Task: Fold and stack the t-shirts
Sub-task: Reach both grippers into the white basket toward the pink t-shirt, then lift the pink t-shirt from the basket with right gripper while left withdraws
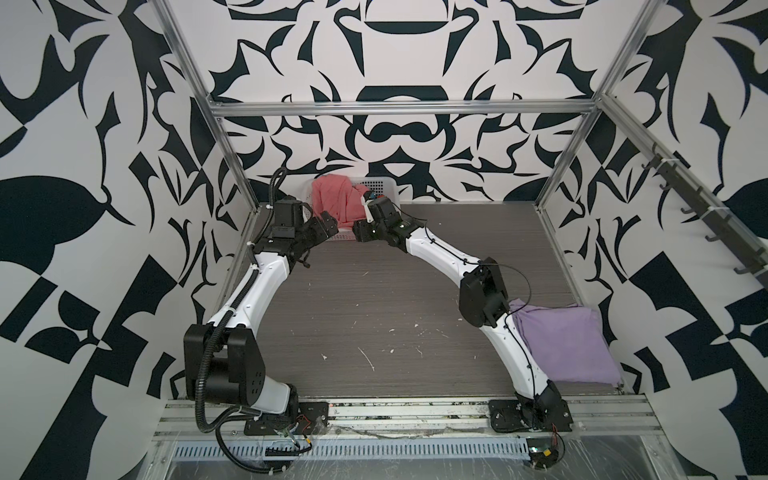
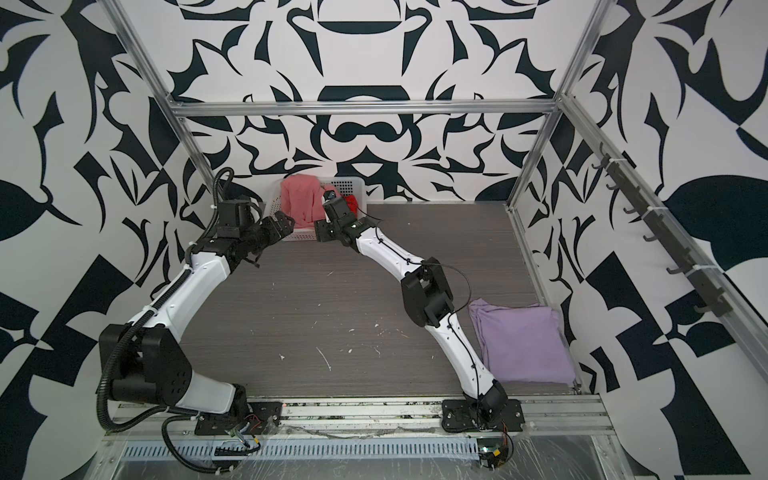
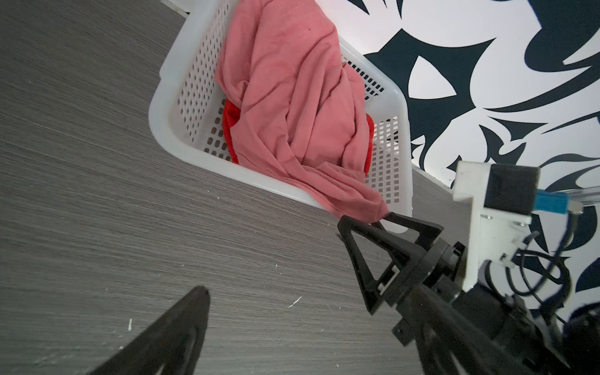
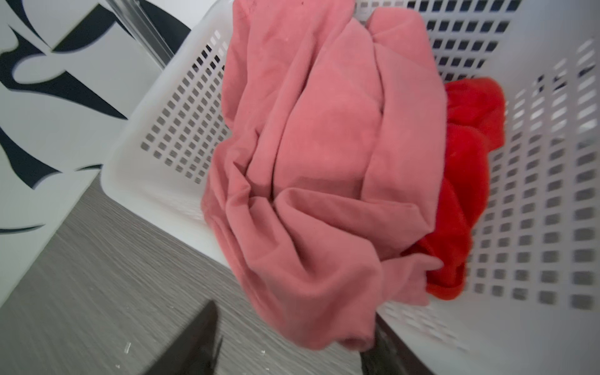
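Both arms stretch toward the basket (image 3: 156, 110) — left tool (image 1: 328, 224) wide; right tool (image 3: 366, 220) straddles the salmon-pink t-shirt (image 3: 292, 113) hem — grip unclear.

The basket (image 1: 380, 183) stood far back on the counter (image 1: 365, 299), its top shirt (image 1: 334, 201) spilling over the front rim above a lower shirt (image 4: 467, 168), while a folded shirt (image 1: 569, 345) lay near right.

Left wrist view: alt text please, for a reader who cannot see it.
A salmon-pink t-shirt spills out of a white lattice basket over its rim, with a bright red t-shirt showing beneath it. The right gripper, jaws apart, is at the pink shirt's trailing corner, over a grey wood-grain table.
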